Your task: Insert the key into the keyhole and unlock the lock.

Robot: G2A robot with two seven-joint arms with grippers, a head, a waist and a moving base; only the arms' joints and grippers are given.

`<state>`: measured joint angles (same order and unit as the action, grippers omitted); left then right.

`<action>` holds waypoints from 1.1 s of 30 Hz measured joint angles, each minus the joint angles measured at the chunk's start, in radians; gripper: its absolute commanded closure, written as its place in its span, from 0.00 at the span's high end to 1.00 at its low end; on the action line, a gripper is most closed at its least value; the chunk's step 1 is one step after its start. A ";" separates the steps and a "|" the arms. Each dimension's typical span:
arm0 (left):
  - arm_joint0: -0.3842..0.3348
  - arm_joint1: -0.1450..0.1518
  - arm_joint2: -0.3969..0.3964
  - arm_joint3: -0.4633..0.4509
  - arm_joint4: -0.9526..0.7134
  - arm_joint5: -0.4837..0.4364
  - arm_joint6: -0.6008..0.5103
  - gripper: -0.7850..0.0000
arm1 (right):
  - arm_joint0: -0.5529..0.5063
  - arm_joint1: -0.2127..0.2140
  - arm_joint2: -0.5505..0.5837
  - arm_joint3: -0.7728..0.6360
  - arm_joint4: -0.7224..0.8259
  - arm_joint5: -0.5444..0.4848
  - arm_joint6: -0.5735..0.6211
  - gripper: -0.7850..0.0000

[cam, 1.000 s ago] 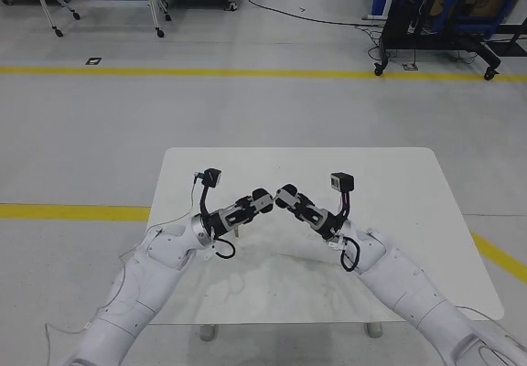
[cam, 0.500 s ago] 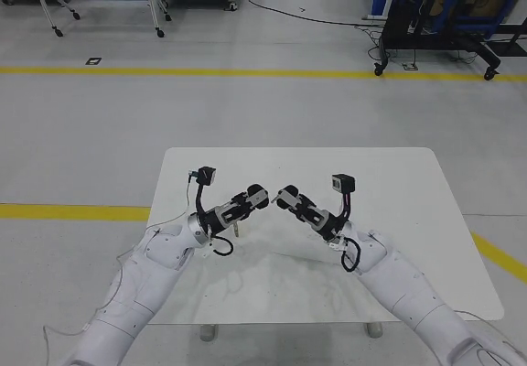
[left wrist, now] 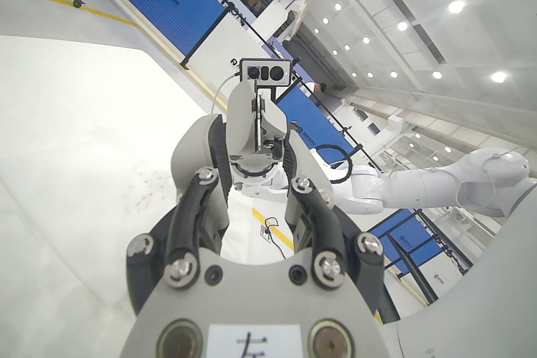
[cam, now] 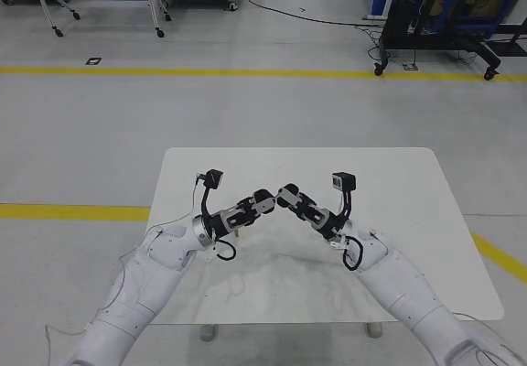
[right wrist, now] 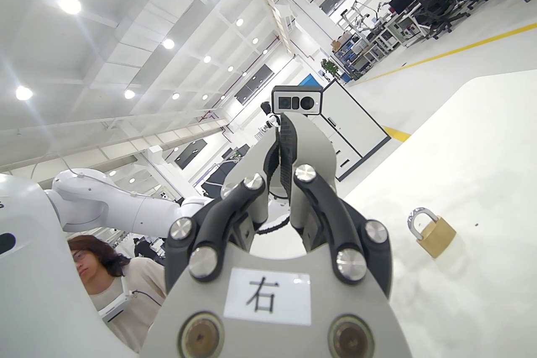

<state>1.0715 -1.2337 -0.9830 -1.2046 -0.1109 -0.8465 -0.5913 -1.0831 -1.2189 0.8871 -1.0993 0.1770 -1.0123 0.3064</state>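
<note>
The brass padlock (right wrist: pixel 432 234) lies flat on the white table (cam: pixel 410 183); above the middle of the table the two grippers meet tip to tip; the left gripper (left wrist: pixel 256 137) is partly open, with its fingers on both sides of the right gripper (right wrist: pixel 280 129); the right one is pressed together, and I cannot tell whether a key sits between its pads.
</note>
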 measured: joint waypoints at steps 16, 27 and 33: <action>-0.001 -0.002 0.001 0.002 -0.005 0.012 0.006 0.00 | -0.021 -0.022 0.045 -0.009 -0.028 0.000 0.049 1.00; 0.013 0.009 -0.040 -0.008 -0.037 -0.022 -0.005 0.00 | -0.021 -0.022 0.046 -0.009 -0.028 0.000 0.050 1.00; 0.019 0.020 -0.068 -0.013 -0.067 -0.022 -0.040 0.00 | -0.021 -0.022 0.046 -0.009 -0.028 0.000 0.050 1.00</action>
<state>1.0908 -1.2137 -1.0508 -1.2177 -0.1775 -0.8684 -0.6313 -1.1043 -1.2407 0.9327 -1.1087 0.1494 -1.0123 0.3563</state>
